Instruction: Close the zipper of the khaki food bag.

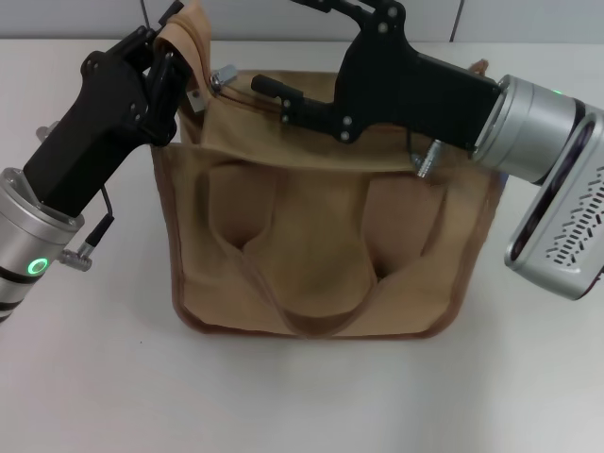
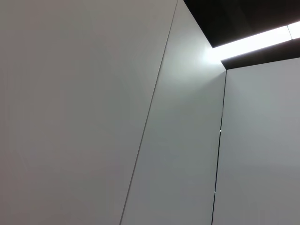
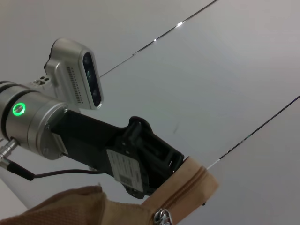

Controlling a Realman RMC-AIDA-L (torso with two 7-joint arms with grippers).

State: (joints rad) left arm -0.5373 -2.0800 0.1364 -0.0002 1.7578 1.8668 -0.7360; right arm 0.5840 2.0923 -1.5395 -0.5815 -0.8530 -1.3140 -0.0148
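Observation:
The khaki food bag [image 1: 321, 245] stands on the white table with one loop handle hanging down its front. Its zipper [image 1: 247, 87] runs along the top panel, and the silver pull tab [image 1: 224, 74] sits near the bag's left end. My left gripper [image 1: 175, 58] is shut on the khaki fabric end of the zipper at the bag's upper left corner. The right wrist view shows that grip [image 3: 176, 174], with the pull tab [image 3: 162, 216] just short of it. My right gripper [image 1: 274, 102] hovers over the top panel, jaws apart, fingertips pointing at the pull tab.
The white table [image 1: 85, 377] surrounds the bag. A grey wall lies behind it. The left wrist view shows only wall panels [image 2: 93, 117] and a ceiling light. A cable [image 1: 102, 222] hangs by my left wrist.

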